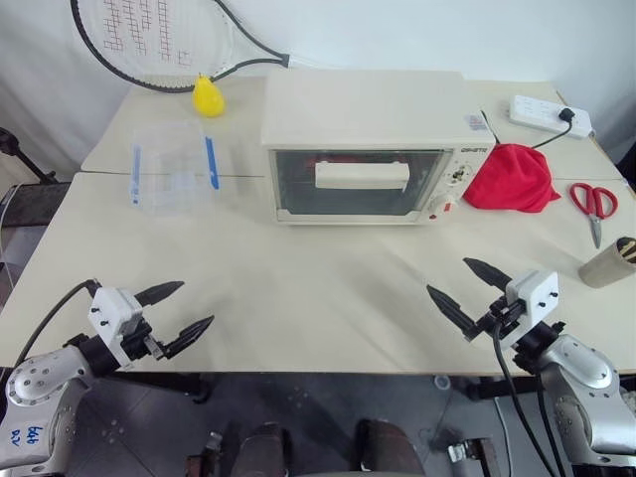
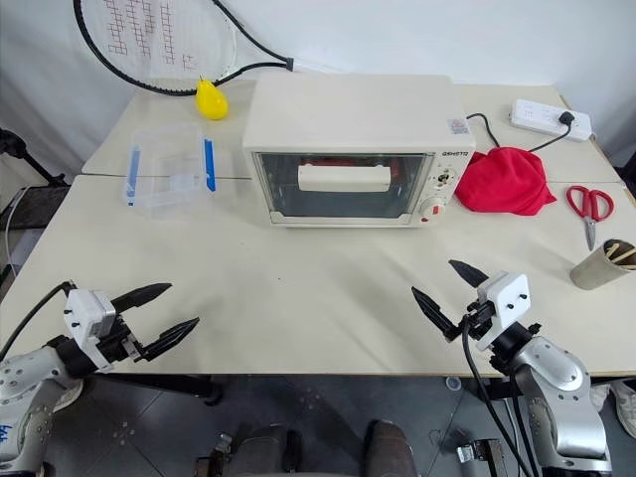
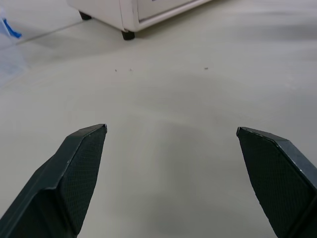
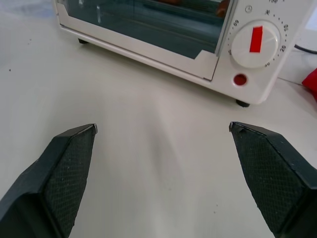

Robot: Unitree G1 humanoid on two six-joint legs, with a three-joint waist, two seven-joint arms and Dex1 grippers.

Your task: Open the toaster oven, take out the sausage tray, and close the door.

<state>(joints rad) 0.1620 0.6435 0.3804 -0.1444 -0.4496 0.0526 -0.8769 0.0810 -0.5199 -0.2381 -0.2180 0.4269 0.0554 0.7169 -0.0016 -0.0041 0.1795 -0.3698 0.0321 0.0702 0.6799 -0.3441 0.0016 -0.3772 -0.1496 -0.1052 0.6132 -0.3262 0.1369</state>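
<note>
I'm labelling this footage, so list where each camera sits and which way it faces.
Left eye view: on the head, looking forward and down at the table and closed toaster oven; both arms show, left claw open.
Right eye view: the same scene beside it; right claw open.
Left wrist view: along its own open fingers toward the oven's corner.
Right wrist view: along its fingers toward the door and knob.
Shared: the oven.

left end effector (image 1: 185,310): fingers spread, empty, angled inward | right end effector (image 1: 469,291): fingers spread, empty, angled inward
</note>
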